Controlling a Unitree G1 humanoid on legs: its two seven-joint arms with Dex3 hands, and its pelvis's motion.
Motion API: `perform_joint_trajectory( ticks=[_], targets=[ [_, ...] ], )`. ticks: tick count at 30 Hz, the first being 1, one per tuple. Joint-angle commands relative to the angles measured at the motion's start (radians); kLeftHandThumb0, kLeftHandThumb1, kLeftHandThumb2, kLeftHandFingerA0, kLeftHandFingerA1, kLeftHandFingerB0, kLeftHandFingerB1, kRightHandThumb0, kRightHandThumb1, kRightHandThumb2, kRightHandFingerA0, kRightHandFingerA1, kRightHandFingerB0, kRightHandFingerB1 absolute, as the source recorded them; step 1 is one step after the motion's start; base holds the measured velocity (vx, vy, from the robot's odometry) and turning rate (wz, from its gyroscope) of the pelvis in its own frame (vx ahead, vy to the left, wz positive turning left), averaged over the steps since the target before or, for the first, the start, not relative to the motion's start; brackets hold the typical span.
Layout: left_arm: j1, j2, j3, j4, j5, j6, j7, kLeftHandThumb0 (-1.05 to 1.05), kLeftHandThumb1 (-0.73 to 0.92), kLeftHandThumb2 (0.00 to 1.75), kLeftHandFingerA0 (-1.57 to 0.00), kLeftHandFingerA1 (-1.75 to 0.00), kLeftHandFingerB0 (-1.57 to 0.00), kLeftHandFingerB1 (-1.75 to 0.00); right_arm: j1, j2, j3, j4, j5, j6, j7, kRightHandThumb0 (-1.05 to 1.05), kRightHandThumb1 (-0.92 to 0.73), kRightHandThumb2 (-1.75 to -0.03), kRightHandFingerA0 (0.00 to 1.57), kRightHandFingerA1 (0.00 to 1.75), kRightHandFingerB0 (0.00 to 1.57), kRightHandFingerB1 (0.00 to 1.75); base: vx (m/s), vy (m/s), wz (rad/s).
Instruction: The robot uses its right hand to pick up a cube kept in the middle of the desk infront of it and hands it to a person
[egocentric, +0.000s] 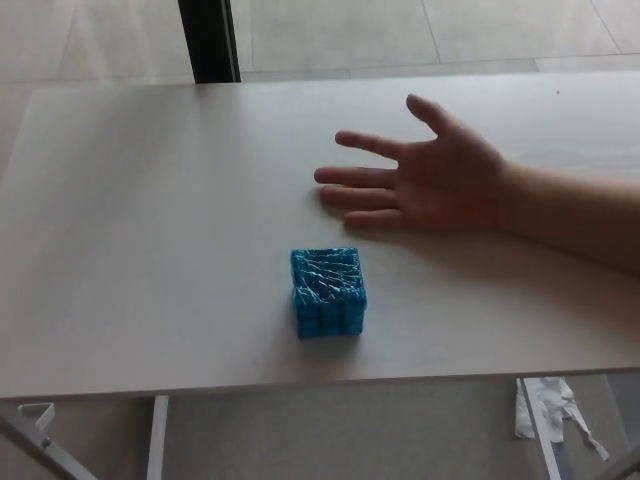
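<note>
- Pale floor tiles fill the top of the head view, and a dark upright post (209, 40) stands on them just behind the far edge of the desk.
- Across most of the view lies the desk (150, 200), a light wood-grain top seen from above, its near edge running along the lower part of the picture.
- Below that near edge show a white desk leg (157, 437) on the left and a crumpled white scrap (545, 405) on the floor at the right.
- The cube (328, 291) sits on the desk near the middle, closer to the near edge than to the far one. It is bright blue, with a glossy, wrinkled top and a side face split into small blocks. It rests flat and upright, and nothing touches it.
- A person's hand (440, 180) reaches in from the right side of the picture, with a bare forearm trailing to the right edge. The palm faces up, fingers spread and pointing left, thumb toward the far edge of the desk.
- That hand lies low over the desk, beyond the cube and a little to its right; the two are near each other but apart.
- Neither of the robot's hands shows in this view, so whether they are spread or closed cannot be told.
</note>
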Motion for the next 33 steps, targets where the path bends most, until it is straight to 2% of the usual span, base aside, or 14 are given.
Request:
perform_joint_trajectory(
  ticks=[1, 2, 4, 5, 6, 13, 14, 16, 17, 19, 20, 27, 29, 33],
  targets=[
    [-0.011, 0.011, -0.003, 0.005, -0.019, -0.026, 0.006, -1.05, 0.40, 1.19, -0.60, -1.30, -0.14, -0.93, -0.098, 0.062, 0.087, -0.348, 0.048, 0.032, -0.003, -0.93, -0.42, -0.76, 1.18, 0.64, 0.48, 0.43, 0.00, 0.000, 0.00],
    [-0.011, 0.010, -0.004, 0.004, -0.019, -0.026, -0.001, -1.05, 0.41, 1.19, -0.60, -1.30, -0.11, -0.93, -0.142, 0.098, 0.173, -0.480, -0.034, 0.048, -0.079, -0.69, -0.44, -0.78, 0.59, 0.51, 0.34, 0.45, 0.00, 0.000, 0.00],
    [-0.012, 0.010, -0.001, 0.005, -0.024, -0.024, -0.012, -1.04, 0.42, 1.19, -0.59, -1.31, -0.11, -0.94, -0.197, 0.107, 0.238, -0.567, -0.027, 0.100, -0.047, -0.58, -0.50, -0.57, 0.47, 0.38, 0.37, 0.34, -0.02, -0.006, -0.04],
    [-0.012, 0.009, 0.000, 0.005, -0.025, -0.025, -0.014, -1.05, 0.57, 0.78, -0.36, -1.63, -0.01, -1.29, -0.233, 0.121, 0.263, -0.614, 0.005, 0.136, -0.030, -0.55, -0.40, -0.79, 0.40, 0.52, 0.28, 0.44, 0.00, 0.000, 0.00],
    [-0.011, 0.010, -0.002, 0.006, -0.022, -0.026, -0.014, -1.05, 0.60, 0.76, -0.33, -1.62, 0.00, -1.28, -0.250, 0.124, 0.288, -0.644, 0.000, 0.148, -0.023, -0.53, -0.55, -0.57, 0.33, 0.38, 0.36, 0.32, 0.00, 0.000, 0.00],
    [-0.013, 0.012, -0.018, 0.005, -0.008, -0.020, -0.023, -1.05, 0.61, 0.76, -0.36, -1.63, -0.06, -1.33, -0.364, 0.161, 0.466, -0.844, 0.026, 0.233, 0.068, -0.55, -0.56, -0.57, 0.29, 0.48, 0.32, 0.33, 0.00, 0.000, 0.00],
    [-0.016, 0.011, -0.018, 0.005, -0.010, -0.019, -0.029, -1.05, 0.61, 0.76, -0.35, -1.60, -0.07, -1.34, -0.386, 0.173, 0.482, -0.846, 0.015, 0.245, 0.060, -0.65, -0.40, -0.82, 0.21, 0.55, 0.31, 0.48, 0.00, 0.000, 0.00],
    [-0.012, 0.015, -0.027, 0.007, -0.001, -0.018, -0.044, -1.05, 0.58, 0.83, -0.38, -1.55, 0.00, -1.39, -0.418, 0.194, 0.557, -0.854, -0.050, 0.251, 0.068, -0.60, -0.40, -0.81, 0.35, 0.58, 0.25, 0.45, 0.00, 0.000, 0.00],
    [-0.011, 0.015, -0.030, 0.007, 0.002, -0.020, -0.044, -1.05, 0.61, 0.77, -0.33, -1.54, -0.06, -1.30, -0.431, 0.196, 0.593, -0.849, -0.091, 0.243, 0.078, -0.56, -0.56, -0.57, 0.35, 0.48, 0.31, 0.31, 0.00, 0.000, 0.00],
    [-0.014, 0.012, -0.023, 0.010, -0.006, -0.017, -0.036, -1.05, 0.60, 0.75, -0.33, -1.55, -0.07, -1.31, -0.448, 0.207, 0.637, -0.828, -0.128, 0.222, 0.094, -0.59, -0.41, -0.83, 0.34, 0.58, 0.21, 0.44, 0.00, 0.000, 0.05],
    [-0.014, 0.013, -0.024, 0.008, -0.006, -0.014, -0.036, -1.05, 0.60, 0.76, -0.33, -1.56, -0.06, -1.32, -0.459, 0.218, 0.663, -0.816, -0.152, 0.222, 0.089, -0.61, -0.54, -0.57, 0.35, 0.45, 0.35, 0.32, 0.00, 0.000, 0.00],
    [-0.004, 0.017, -0.030, 0.001, -0.006, -0.014, -0.046, -1.05, 0.58, 0.77, -0.35, -1.58, -0.09, -1.33, -0.506, 0.272, 0.842, -0.764, -0.232, 0.243, 0.106, -0.68, -0.41, -0.81, 0.34, 0.54, 0.29, 0.44, 0.00, 0.000, 0.05],
    [-0.004, 0.023, -0.032, 0.005, -0.005, -0.013, -0.048, -1.05, 0.60, 0.77, -0.35, -1.55, -0.10, -1.34, -0.497, 0.284, 0.906, -0.765, -0.272, 0.244, 0.103, -0.64, -0.51, -0.57, 0.45, 0.45, 0.38, 0.32, 0.00, 0.000, 0.00],
    [-0.004, 0.025, -0.035, 0.010, -0.003, -0.019, -0.045, -1.05, 0.61, 0.76, -0.32, -1.52, -0.10, -1.33, -0.496, 0.296, 0.995, -0.730, -0.310, 0.218, 0.113, -0.63, -0.40, -0.77, 0.39, 0.53, 0.33, 0.44, 0.00, 0.000, 0.00]
  ],
)
